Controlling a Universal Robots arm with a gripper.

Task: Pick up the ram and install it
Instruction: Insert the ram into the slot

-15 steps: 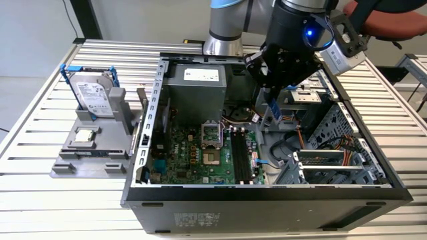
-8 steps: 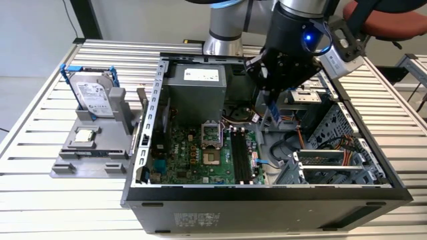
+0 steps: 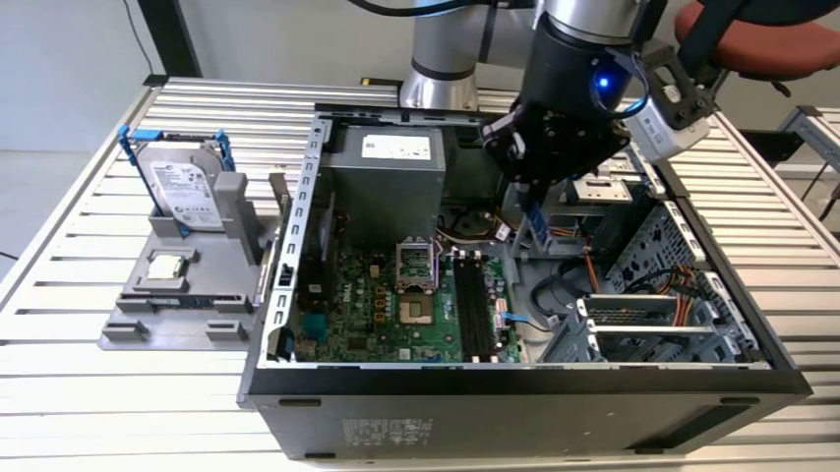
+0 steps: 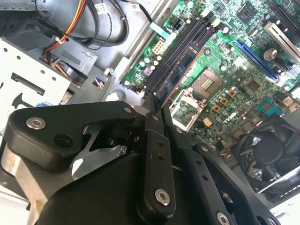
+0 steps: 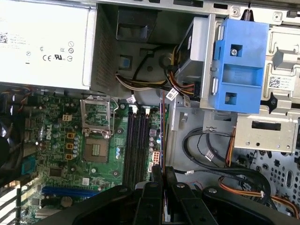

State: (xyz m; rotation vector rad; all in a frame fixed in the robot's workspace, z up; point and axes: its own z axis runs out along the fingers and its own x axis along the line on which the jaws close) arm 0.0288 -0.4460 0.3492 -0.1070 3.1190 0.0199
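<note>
Because the ram (image 5: 162, 131) has to enter a narrow slot, the gripper (image 5: 161, 174) holds it edge-on, its fingers closed tight on the flat faces near the middle. In the exterior view the ram hangs below the gripper inside the open case (image 3: 525, 379), above the motherboard (image 3: 381, 305) and seemingly clear of it. In both wrist views it runs parallel to the black slots (image 5: 138, 140), on their side nearest the blue drive cage (image 5: 239, 65) in the first and nearest the CPU socket in the second, apparently for alignment.

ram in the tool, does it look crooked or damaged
Nothing stands out. The ram is clamped in the tool, running in line with the black slots on the motherboard, not yet seated, no damage visible.
</note>
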